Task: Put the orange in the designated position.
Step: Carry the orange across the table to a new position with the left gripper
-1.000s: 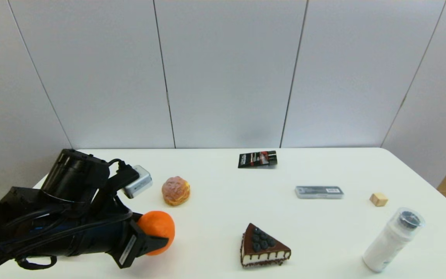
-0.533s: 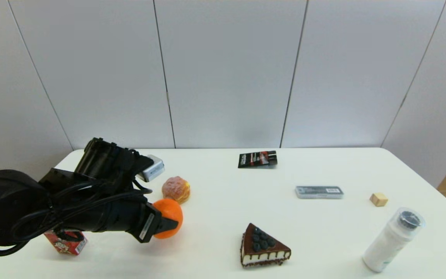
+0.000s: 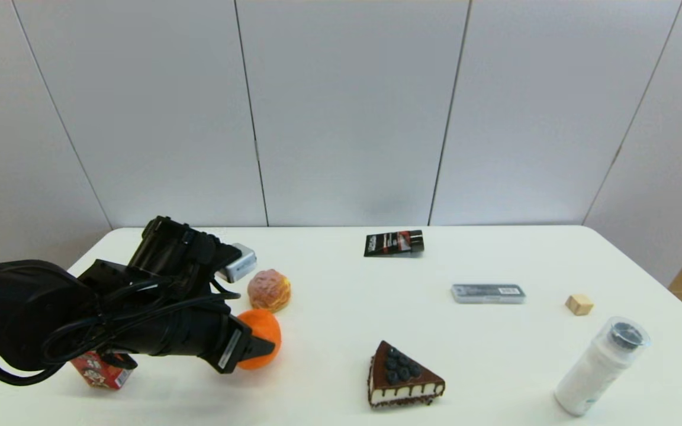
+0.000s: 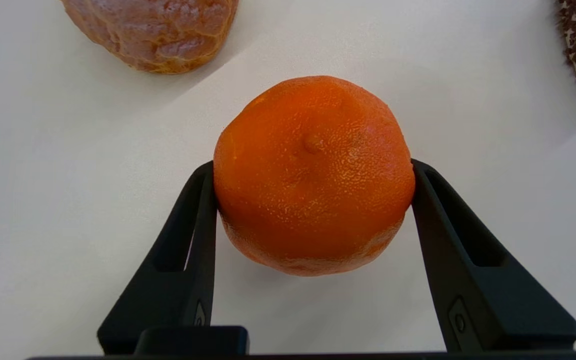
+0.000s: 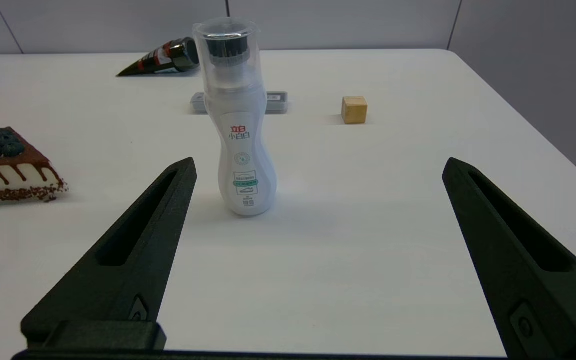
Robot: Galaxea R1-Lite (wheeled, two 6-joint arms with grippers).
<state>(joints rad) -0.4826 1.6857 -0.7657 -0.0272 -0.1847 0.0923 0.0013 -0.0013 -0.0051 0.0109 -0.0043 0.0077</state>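
The orange (image 4: 313, 175) sits pinched between both fingers of the left gripper (image 3: 258, 346), low over the white table (image 3: 341, 331), just in front of the cream puff (image 3: 269, 290) and left of the cake slice (image 3: 403, 376). This looks like the carry or set-down step; no marked spot shows, so the next move calls for a gentle lowering and release. Open tabletop lies between pastry and cake. The right gripper (image 5: 318, 260) is spread wide and empty, facing the white bottle (image 5: 235, 125).
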